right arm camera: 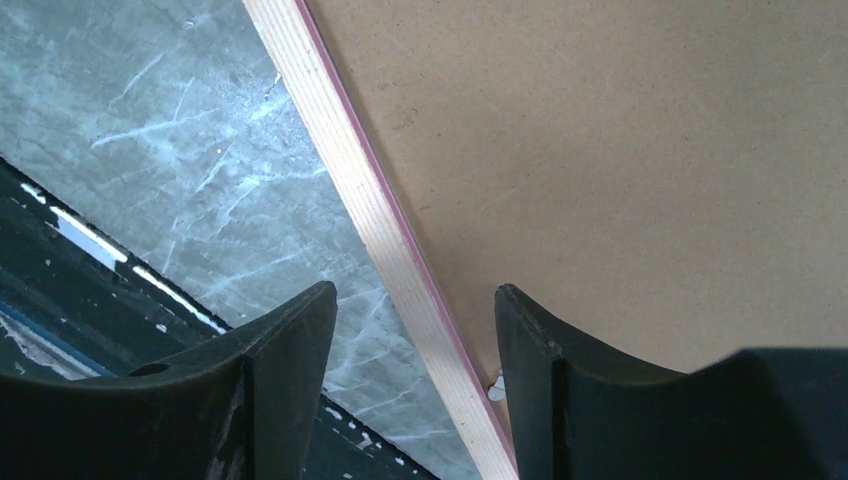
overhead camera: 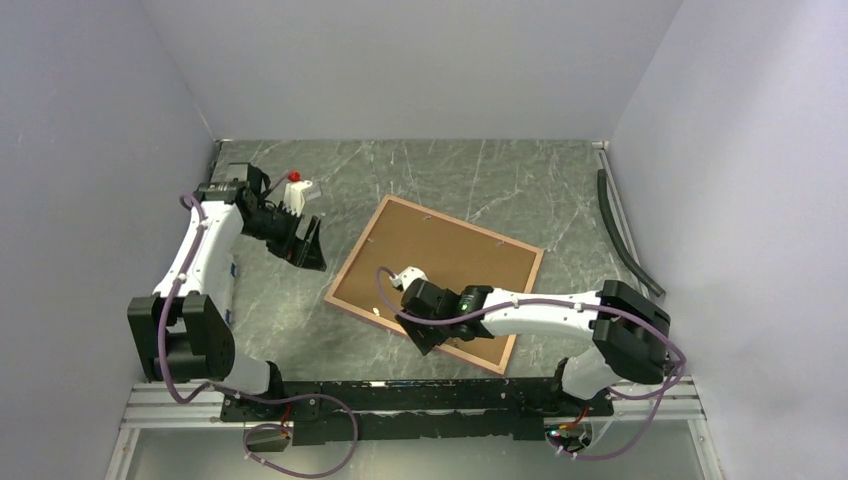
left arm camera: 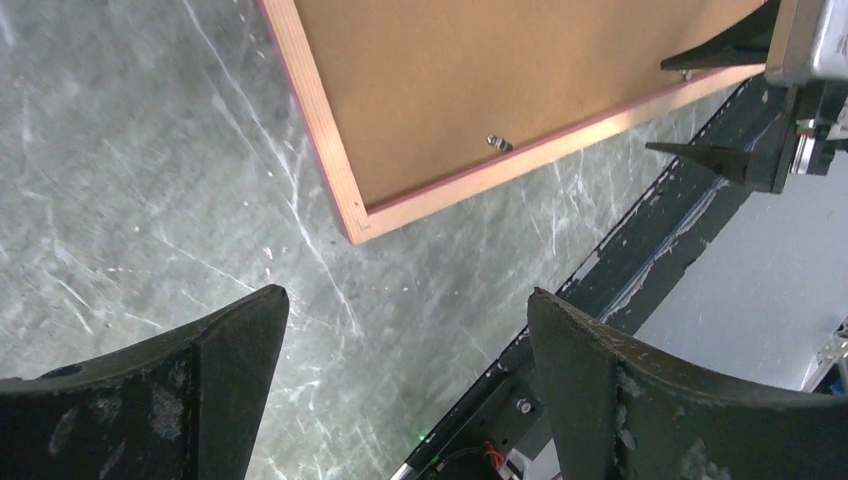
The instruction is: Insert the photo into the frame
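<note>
Marble table (overhead camera: 520, 180), left end effector (left arm camera: 405, 300) spread — empty

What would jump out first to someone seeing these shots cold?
A big frame lies back-up in the middle of the table, with a brown board filling it. The right gripper hangs open over the frame's near edge. The left gripper is wide open and empty, off to the frame's left.
</note>
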{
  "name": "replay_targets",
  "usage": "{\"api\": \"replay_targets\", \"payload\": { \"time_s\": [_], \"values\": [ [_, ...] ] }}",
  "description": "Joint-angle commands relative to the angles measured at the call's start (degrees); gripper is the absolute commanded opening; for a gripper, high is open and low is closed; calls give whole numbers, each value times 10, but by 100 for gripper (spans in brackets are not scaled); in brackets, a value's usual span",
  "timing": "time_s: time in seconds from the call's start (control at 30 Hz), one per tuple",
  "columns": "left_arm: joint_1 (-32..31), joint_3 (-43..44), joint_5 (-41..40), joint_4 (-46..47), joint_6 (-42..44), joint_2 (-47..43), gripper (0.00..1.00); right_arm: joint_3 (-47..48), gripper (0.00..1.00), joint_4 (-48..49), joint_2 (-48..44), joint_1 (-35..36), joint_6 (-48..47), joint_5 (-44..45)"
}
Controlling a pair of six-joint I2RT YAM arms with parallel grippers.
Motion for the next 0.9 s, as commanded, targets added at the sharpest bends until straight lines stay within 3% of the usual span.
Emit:
{"api": "replay_targets", "payload": {
  "time_s": [0.0,0.2,0.43,0.6,0.73,0.87],
  "values": [
    [-2,-27,1,-14,51,-43,95,11,62,24,13,21,4,63],
    [-2,-35,9,-15,71,-78,95,13,59,35,39,40,5,90],
    [-1,-106,23,25,139,-190,95,33,35,37,67,50,-9,98],
    [-2,-200,18,83,244,-292,95,54,9,30,67,51,-18,100],
    [-2,-262,27,134,344,-367,95,99,3,12,59,52,-34,89],
    [-4,-313,68,156,474,-424,95,147,2,-1,37,49,-53,56]
  ]
}}
